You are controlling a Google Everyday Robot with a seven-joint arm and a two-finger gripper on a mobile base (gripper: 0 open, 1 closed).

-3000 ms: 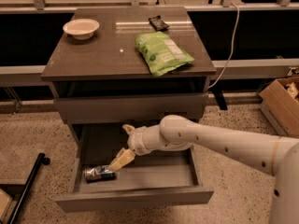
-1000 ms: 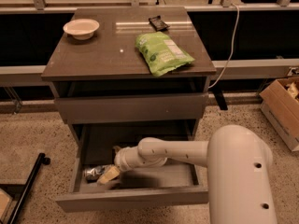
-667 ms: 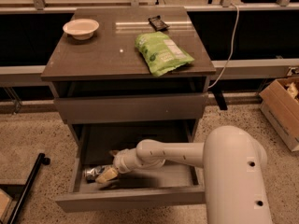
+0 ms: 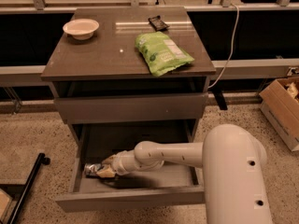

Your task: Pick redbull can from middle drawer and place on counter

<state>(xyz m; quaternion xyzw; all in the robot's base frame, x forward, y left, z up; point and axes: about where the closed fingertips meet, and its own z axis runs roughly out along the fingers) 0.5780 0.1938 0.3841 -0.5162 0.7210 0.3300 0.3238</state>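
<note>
The redbull can point(image 4: 91, 170), silver with blue patches, lies on its side at the left of the open middle drawer point(image 4: 131, 199). My gripper point(image 4: 105, 170) is down inside the drawer, right at the can's right end and touching or overlapping it. My white arm reaches in from the lower right. The counter point(image 4: 107, 50) is the dark glossy top of the cabinet above.
On the counter lie a green snack bag point(image 4: 161, 52), a white bowl point(image 4: 81, 28) and a small black object point(image 4: 156, 22). The upper drawer front point(image 4: 131, 107) is closed. A cardboard box point(image 4: 282, 111) stands on the floor at right, a black stand leg point(image 4: 25, 188) at left.
My gripper moved left across the drawer and down to the can. In the last second it has barely moved.
</note>
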